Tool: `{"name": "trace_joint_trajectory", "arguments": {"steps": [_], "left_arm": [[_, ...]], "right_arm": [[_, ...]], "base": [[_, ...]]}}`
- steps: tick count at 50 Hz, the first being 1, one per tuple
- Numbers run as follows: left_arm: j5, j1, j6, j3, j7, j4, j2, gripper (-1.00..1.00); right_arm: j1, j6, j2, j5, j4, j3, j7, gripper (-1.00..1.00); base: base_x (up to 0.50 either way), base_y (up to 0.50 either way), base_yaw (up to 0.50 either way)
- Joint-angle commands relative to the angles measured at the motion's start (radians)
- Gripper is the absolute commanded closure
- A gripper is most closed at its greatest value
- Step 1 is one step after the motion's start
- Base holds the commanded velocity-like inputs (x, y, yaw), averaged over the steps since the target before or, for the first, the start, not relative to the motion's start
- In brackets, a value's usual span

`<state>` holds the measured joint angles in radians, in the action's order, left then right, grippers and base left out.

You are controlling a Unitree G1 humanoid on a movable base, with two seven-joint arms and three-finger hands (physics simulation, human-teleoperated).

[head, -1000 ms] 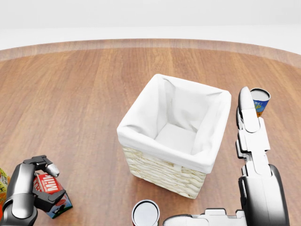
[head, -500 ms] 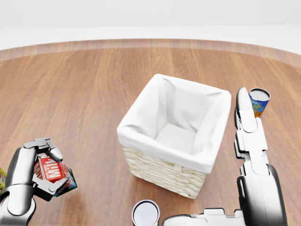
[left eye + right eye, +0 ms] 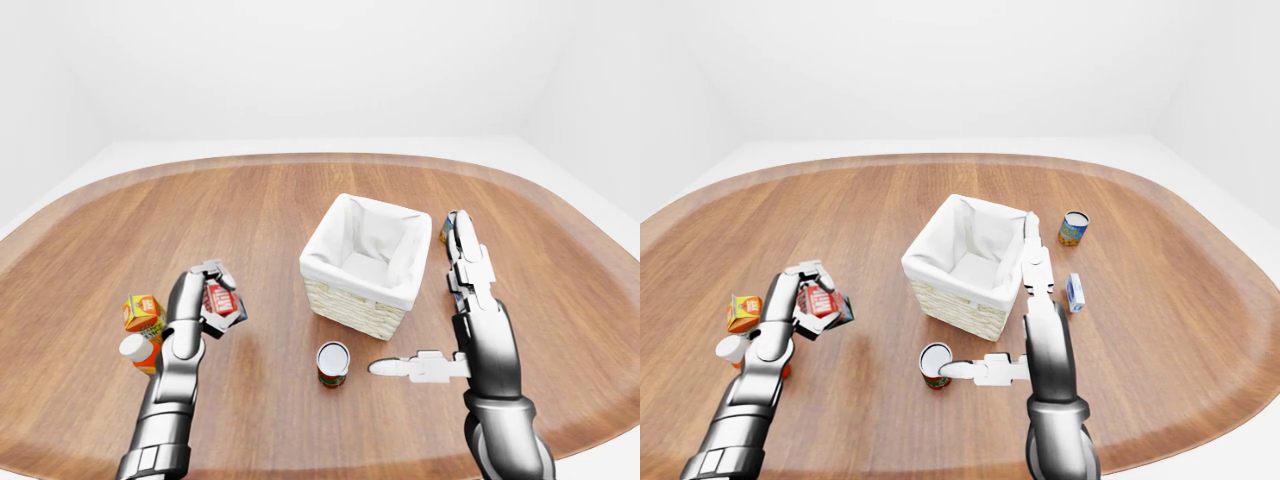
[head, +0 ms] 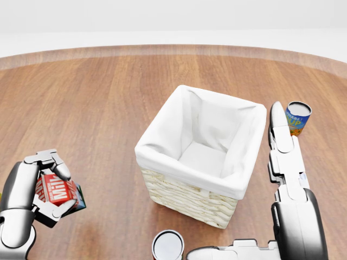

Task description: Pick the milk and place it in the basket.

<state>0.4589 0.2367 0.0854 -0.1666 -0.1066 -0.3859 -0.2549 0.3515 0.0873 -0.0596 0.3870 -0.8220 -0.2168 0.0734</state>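
Milk is the prize, but take the table (image 3: 280, 200) first: broad wood, with the lined basket (image 4: 198, 187) at centre of the head view. Right hand (image 4: 287, 151) stands flat and open at the basket's right, holding nothing. Left hand (image 4: 40, 189), lower left, grips the milk (image 4: 54, 190) clear of the table. I would carry it rightward, high over the rim, then release.

A bare simulated test space, not a lived-in room: plain white walls (image 3: 300, 60) and a white floor (image 3: 1200, 150) surround one big rounded wooden bench (image 3: 250, 200). Grocery-style props are scattered over it, among them a cloth-lined wicker basket (image 4: 187, 197) and cans (image 3: 1073, 228), with no furniture or fittings.
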Motion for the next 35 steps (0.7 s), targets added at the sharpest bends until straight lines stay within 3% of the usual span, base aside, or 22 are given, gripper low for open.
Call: {"name": "trace_joint_trajectory", "arguments": {"steps": [1,5,6,10,22,27,31,35], "left_arm": [[0.012,-0.023,0.002,-0.021,0.090,0.151,0.000,1.00],[0.015,-0.036,-0.017,-0.029,0.108,0.204,0.005,1.00],[0.010,-0.043,-0.044,-0.038,0.123,0.251,0.007,1.00],[0.001,-0.058,-0.078,-0.053,0.154,0.328,0.010,1.00],[0.017,-0.077,-0.106,-0.056,0.186,0.411,0.023,1.00],[0.017,-0.075,-0.134,-0.059,0.215,0.454,0.025,1.00],[0.023,-0.048,-0.140,-0.055,0.218,0.433,0.018,1.00],[0.024,-0.040,-0.168,-0.053,0.230,0.465,0.019,1.00]], "right_arm": [[-0.001,0.000,0.000,0.000,0.002,-0.001,0.000,-1.00],[0.000,0.000,0.000,0.000,0.002,0.000,0.002,-1.00],[-0.001,0.000,0.000,-0.001,0.003,0.000,0.002,-1.00],[0.002,0.000,-0.001,0.001,0.000,-0.003,0.003,-1.00],[0.006,0.000,-0.003,0.000,-0.004,-0.005,0.004,-1.00],[0.007,0.000,-0.004,0.002,-0.011,-0.008,0.004,-1.00],[0.006,0.000,-0.004,0.001,-0.008,-0.008,0.004,-1.00],[0.006,0.000,-0.004,0.003,-0.011,-0.009,0.004,-1.00]], "base": [[0.00,0.00,0.00],[0.00,0.00,0.00],[0.00,0.00,0.00],[0.00,0.00,0.00],[0.00,0.00,0.00],[0.00,0.00,0.00],[0.00,0.00,0.00],[0.00,0.00,0.00]]}}
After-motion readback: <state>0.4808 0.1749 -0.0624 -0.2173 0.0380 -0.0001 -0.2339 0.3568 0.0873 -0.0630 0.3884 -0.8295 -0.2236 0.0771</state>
